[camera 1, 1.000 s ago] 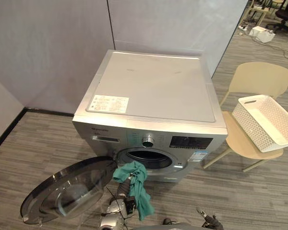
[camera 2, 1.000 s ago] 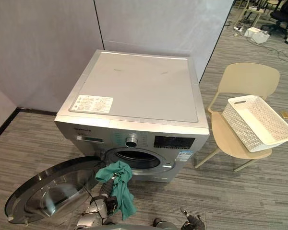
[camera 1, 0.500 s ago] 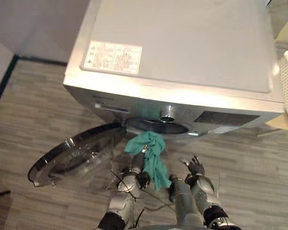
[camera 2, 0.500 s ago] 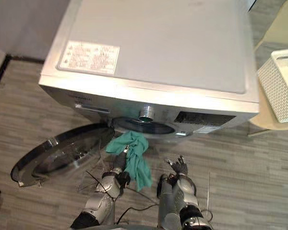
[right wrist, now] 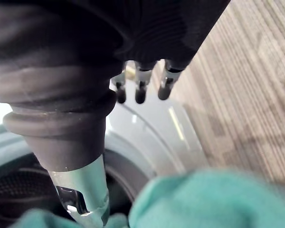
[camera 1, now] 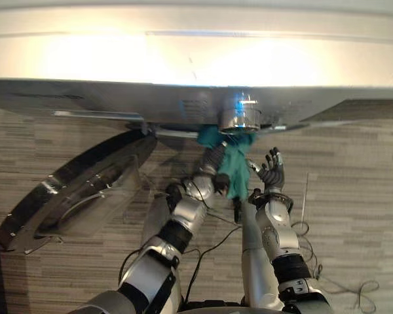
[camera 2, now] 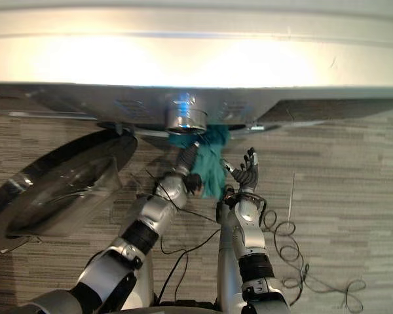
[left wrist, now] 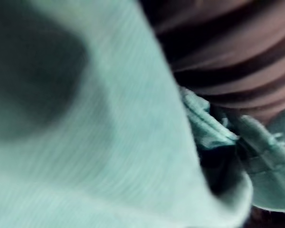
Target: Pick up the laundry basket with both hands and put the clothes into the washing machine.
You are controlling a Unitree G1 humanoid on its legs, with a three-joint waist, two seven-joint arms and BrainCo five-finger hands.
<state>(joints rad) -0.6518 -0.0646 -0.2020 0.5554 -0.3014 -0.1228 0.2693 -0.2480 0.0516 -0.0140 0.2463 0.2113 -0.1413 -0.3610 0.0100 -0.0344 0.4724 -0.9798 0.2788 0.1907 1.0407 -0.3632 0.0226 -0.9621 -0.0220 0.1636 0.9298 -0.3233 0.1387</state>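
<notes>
Looking down through the left eye view, we have the washing machine (camera 1: 183, 59) stretched across the top, its round knob (camera 1: 239, 119) gleaming at the front edge. Right under that knob hangs the teal cloth (camera 1: 234, 167) — bunched up at the mouth of the machine, its lower end dangling above the striped floor (camera 1: 354, 183). Whether any of it is inside, I cannot tell. The left robot hand (camera 1: 213, 159) is up against the cloth from the left and clasping it. The right robot hand (camera 1: 272, 175) sits just beside the cloth on the other side, spread wide and holding nothing. The glass door (camera 1: 65, 196) lies swung open, well off to the left.

Over to the right eye view: same scene, the cloth between the two hands, below the knob.

Left wrist view — teal fabric up close against the dark ribbed cover, the grip itself hidden.

Right wrist view: fingers (right wrist: 140, 92) stretched out straight, touching nothing. Past them are the grey door ring (right wrist: 152, 142) and the dark drum (right wrist: 9, 185), with teal cloth bunched near the ring.
</notes>
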